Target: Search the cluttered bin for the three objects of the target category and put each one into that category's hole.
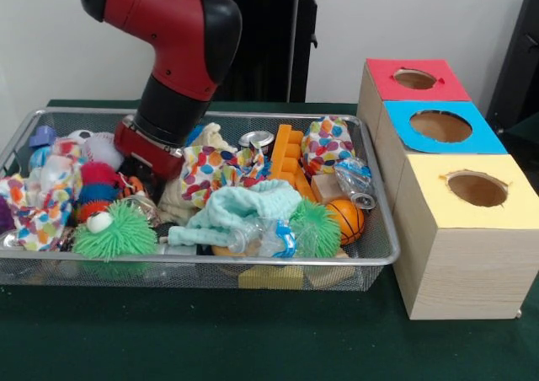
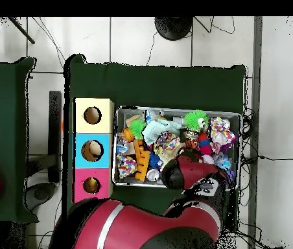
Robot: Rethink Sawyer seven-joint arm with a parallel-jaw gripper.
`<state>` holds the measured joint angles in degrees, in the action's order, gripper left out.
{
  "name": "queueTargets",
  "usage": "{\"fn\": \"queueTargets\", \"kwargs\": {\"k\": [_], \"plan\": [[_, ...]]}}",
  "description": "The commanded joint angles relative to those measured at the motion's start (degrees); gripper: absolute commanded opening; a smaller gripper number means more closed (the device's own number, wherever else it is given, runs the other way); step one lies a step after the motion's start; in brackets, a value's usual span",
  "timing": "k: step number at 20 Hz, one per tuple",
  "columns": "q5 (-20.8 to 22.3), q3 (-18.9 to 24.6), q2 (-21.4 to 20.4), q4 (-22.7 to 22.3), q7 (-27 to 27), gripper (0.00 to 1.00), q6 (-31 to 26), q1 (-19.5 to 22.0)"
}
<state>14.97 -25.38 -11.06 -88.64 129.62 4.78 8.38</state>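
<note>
A wire mesh bin (image 1: 370, 259) is packed with toys, cloths and cans. My gripper (image 1: 137, 179) is pushed down into the clutter at the bin's left half, next to a polka-dot cloth (image 1: 215, 169); the clutter hides its lower end. Three boxes with round holes stand right of the bin: red-topped (image 1: 418, 79), blue-topped (image 1: 442, 126) and yellow-topped (image 1: 474, 189). In the overhead view the red arm (image 2: 188, 174) covers the bin's lower middle. A tan object shows inside the blue box's hole (image 2: 93, 150).
In the bin lie two green spiky balls (image 1: 115, 231) (image 1: 317, 228), a small orange basketball (image 1: 346, 218), a mint cloth (image 1: 244, 208), an orange plastic block (image 1: 288, 155), a silver can (image 1: 256, 139) and a plastic bottle (image 1: 265, 238). Green cloth (image 1: 210, 330) covers the table.
</note>
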Motion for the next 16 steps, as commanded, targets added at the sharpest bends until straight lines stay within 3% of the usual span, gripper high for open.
{"fn": "queueTargets", "kwargs": {"k": [1, 10, 12, 16], "plan": [[-0.7, 7.0, 1.2, 4.7, 2.6, 1.0, -4.4, 4.2], [-1.9, 9.0, 0.5, 3.1, 5.4, 1.0, -0.7, 5.5], [-1.4, 11.3, 0.5, 2.6, 6.2, 1.0, 1.8, 7.3], [0.8, 21.0, 0.3, -0.3, 8.6, 1.0, 6.4, 15.0]]}}
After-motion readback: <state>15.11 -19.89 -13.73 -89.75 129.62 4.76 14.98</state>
